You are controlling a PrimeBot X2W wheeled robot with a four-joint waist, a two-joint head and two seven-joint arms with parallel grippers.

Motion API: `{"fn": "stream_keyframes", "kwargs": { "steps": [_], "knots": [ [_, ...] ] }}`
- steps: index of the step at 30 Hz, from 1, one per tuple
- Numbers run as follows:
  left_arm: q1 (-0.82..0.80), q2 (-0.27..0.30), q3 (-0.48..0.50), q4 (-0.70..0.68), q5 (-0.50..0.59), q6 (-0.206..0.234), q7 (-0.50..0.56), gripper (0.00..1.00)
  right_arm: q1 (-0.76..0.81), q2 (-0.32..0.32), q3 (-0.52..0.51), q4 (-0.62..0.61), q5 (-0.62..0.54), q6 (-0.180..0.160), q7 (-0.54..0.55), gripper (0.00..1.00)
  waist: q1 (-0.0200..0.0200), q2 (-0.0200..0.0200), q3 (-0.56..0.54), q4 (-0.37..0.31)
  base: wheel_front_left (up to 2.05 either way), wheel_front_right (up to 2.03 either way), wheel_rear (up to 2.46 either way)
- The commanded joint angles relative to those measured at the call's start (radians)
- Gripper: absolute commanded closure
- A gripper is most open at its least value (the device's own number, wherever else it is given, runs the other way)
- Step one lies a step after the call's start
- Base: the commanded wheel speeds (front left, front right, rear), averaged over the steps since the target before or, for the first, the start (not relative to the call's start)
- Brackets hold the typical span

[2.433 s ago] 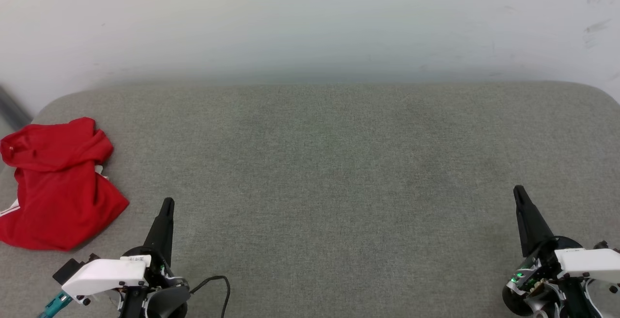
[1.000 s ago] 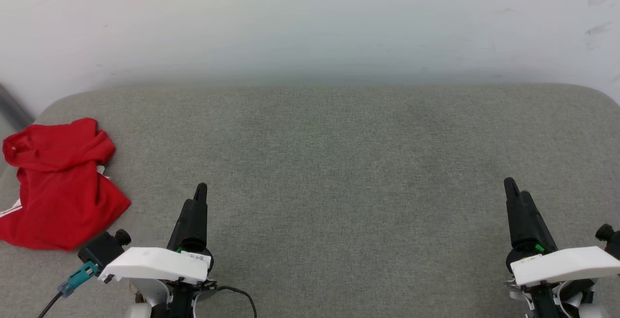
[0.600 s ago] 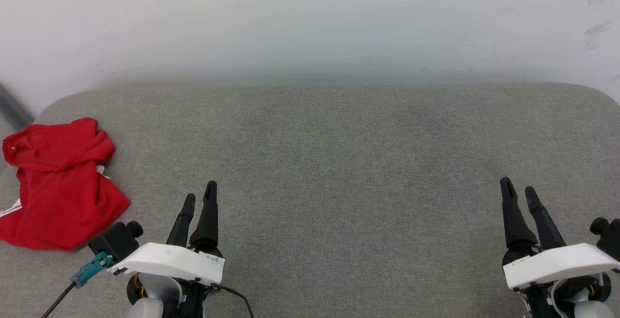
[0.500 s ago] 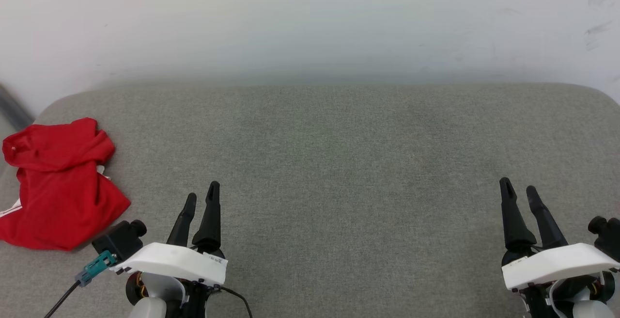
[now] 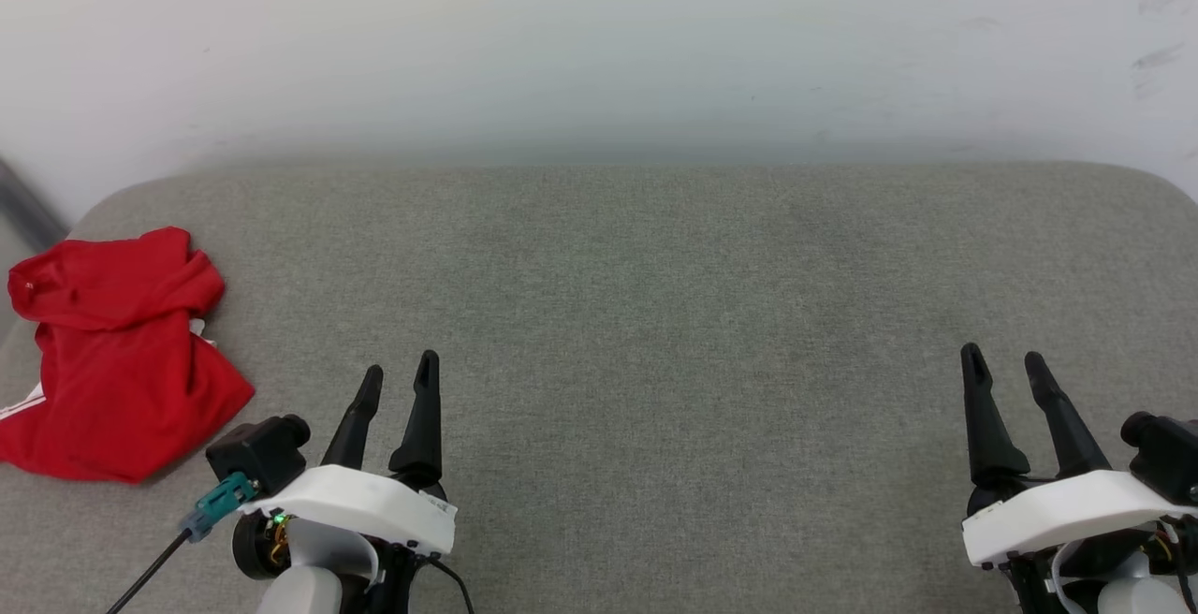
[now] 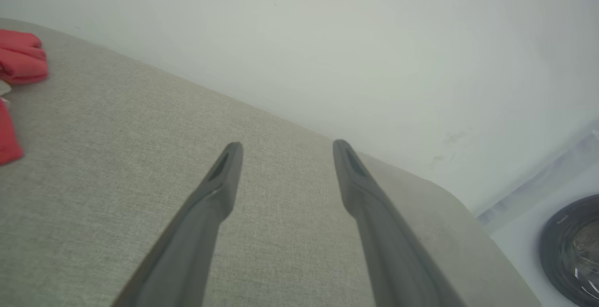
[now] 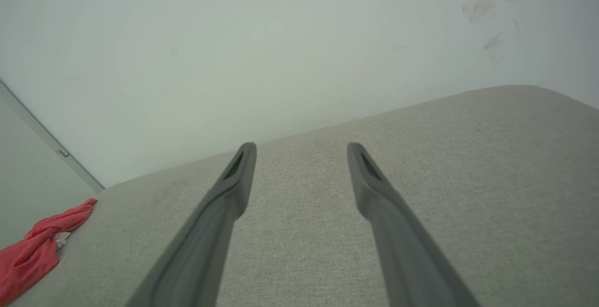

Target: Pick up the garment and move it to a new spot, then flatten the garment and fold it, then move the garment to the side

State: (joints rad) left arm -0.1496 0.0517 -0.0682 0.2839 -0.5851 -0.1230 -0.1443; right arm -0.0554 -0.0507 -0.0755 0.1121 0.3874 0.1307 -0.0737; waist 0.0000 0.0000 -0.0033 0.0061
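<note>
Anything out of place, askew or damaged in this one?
The red garment lies crumpled in a heap at the left edge of the grey cushion, with a bit of white trim showing. Dark scuffs mark the wall at upper right. Nothing looks spilled or broken.

**Three cameras, one cushion**

Your head camera looks from above, forward and down, on the grey cushion and the white wall behind it. Each wrist camera sits low, close over the cushion, and looks along the left gripper or the right gripper toward that wall. All three views share the cushion, the wall and the red garment at the left end.
</note>
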Motion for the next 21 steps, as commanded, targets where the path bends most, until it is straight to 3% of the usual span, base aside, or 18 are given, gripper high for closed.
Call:
{"fn": "stream_keyframes", "kwargs": {
  "steps": [1, 21],
  "knots": [
    [-0.027, 0.002, -0.005, -0.004, 0.031, 0.003, -0.012, 0.0, 0.003, 0.0, -0.001, -0.016, -0.03, 0.0, -0.006, 0.0, 0.0, 0.0, 0.0, 0.001, 0.0, 0.0, 0.0],
    [-0.05, 0.002, -0.025, 0.037, 0.234, 0.01, -0.058, 0.0, 0.006, 0.0, -0.024, -0.01, -0.223, 0.0, 0.0, 0.0, 0.0, 0.0, -0.002, 0.003, 0.0, 0.0, 0.0]
  ]
}}
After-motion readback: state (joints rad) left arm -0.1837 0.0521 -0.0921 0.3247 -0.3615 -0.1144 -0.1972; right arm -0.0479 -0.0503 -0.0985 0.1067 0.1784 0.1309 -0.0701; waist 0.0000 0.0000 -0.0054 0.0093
